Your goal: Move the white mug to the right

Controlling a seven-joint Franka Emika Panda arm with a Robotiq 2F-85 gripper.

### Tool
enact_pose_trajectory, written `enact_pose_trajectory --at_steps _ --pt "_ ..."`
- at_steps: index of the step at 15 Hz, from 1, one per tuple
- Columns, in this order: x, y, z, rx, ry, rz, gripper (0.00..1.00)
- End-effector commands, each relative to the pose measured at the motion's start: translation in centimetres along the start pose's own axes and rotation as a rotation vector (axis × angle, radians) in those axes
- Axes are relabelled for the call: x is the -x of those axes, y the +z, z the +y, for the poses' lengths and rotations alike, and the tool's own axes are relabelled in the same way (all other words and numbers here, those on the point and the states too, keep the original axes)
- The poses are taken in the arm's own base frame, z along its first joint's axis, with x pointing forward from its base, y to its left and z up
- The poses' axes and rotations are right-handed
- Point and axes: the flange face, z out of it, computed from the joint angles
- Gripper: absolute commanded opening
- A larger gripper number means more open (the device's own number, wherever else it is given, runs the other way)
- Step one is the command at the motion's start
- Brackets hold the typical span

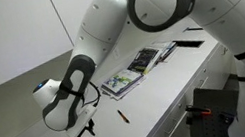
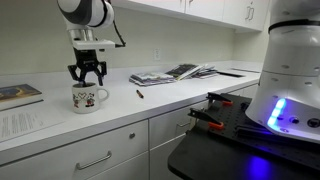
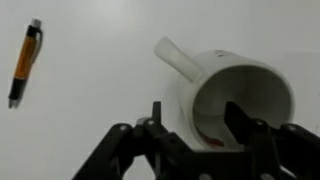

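white ceramic with a faint dark marking on its side, the white mug (image 2: 88, 98) stands upright on the table (image 2: 120, 105). it is near the book (image 2: 20, 95) and well apart from the pen (image 2: 139, 93) and the magazines (image 2: 170, 73).

the end effector (image 2: 88, 76) hangs directly above it, spread wide and holding nothing. one tip is inside the mug, the other outside by the rim; whether they touch it cannot be told.

in the wrist view the white mug is not centred under the end effector but offset to one side. one finger (image 3: 155, 125) sits outside the wall and the other finger (image 3: 240, 118) inside the opening. the jaws therefore straddle one side of the rim, not the whole body. the handle (image 3: 175, 55) points away from the fingers, up and to the left in that view, toward the pen's side, so it looks clear of the closing line.

the coming move seems to turn on closing the fingers, because the white mug's wall lies between them. a pinch on the wall looks the likely grasp. judging from where it stands, the white mug is not yet lifted or carried to the right.
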Motion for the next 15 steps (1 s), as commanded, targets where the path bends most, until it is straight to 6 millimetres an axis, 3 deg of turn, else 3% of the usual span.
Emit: enact_pose_trajectory --at_steps 1,6,11,15 --pt "-0.7 -0.3 -0.4 0.004 -0.026 -0.017 0.39" --pt "-0.5 0.1 -0.4 0.013 -0.052 -0.025 0.02" --pt "-0.9 -0.9 0.2 0.027 -0.053 0.01 0.02" --pt "-2.4 -2.0 3.4 0.032 0.022 0.042 0.02"
